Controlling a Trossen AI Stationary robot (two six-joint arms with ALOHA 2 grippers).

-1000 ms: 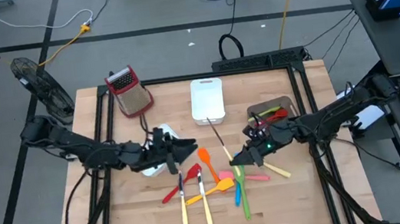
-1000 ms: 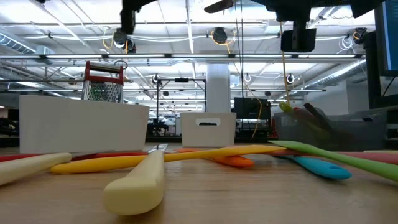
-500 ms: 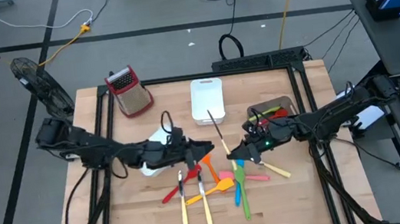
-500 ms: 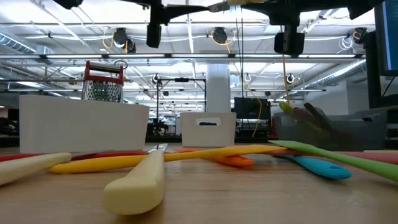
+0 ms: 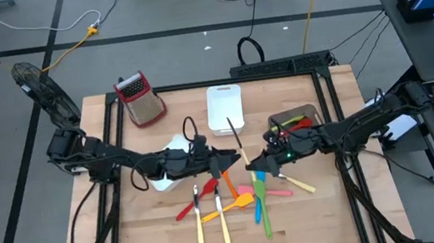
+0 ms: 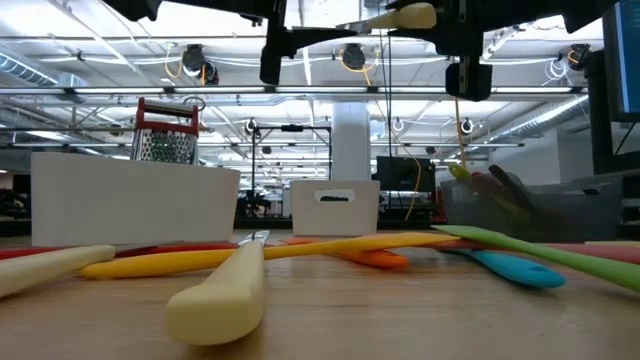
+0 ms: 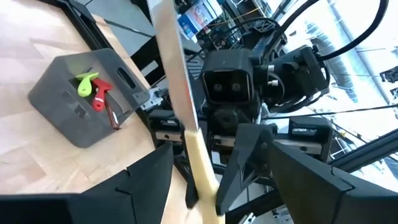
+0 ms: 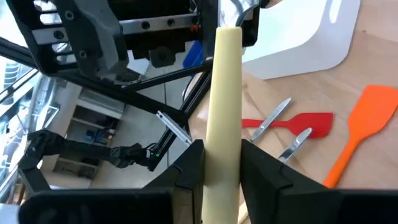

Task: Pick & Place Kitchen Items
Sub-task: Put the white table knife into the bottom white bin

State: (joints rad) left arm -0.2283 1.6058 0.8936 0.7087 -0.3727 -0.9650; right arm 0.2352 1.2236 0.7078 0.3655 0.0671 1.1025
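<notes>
My right gripper [image 5: 253, 167] is shut on a knife [image 5: 238, 140] with a cream handle and a metal blade, held above the table's middle. My left gripper [image 5: 226, 161] is open just left of it. In the left wrist view the knife [image 7: 177, 93] stands between my left fingers [image 7: 146, 186]; I cannot tell whether they touch it. Several coloured utensils lie flat on the table below: an orange spatula [image 5: 224, 173], a red one [image 5: 185, 210], a yellow one [image 5: 213, 215], a blue one [image 5: 257, 208], a green one [image 5: 264, 214] and cream-handled cutlery [image 5: 223, 221]. My right gripper pinches the knife's cream handle [image 8: 224, 134] between its two fingers [image 8: 189, 171], coming level from the table's right side. The handle runs forward between the fingers. The knife is lifted clear of the table, its blade [image 7: 166, 43] pointing toward the far edge and my left gripper.
A white bin [image 5: 224, 108] stands at the far middle and another white bin [image 5: 169, 151] under my left arm. A grey bin [image 5: 307, 113] at the right holds red and green utensils. A metal box grater [image 5: 140, 98] with a red top stands at the far left.
My left gripper has moved toward the table's right edge, from beside the left white bin up to the knife held by my right gripper. My right gripper has kept its hold on the knife.
</notes>
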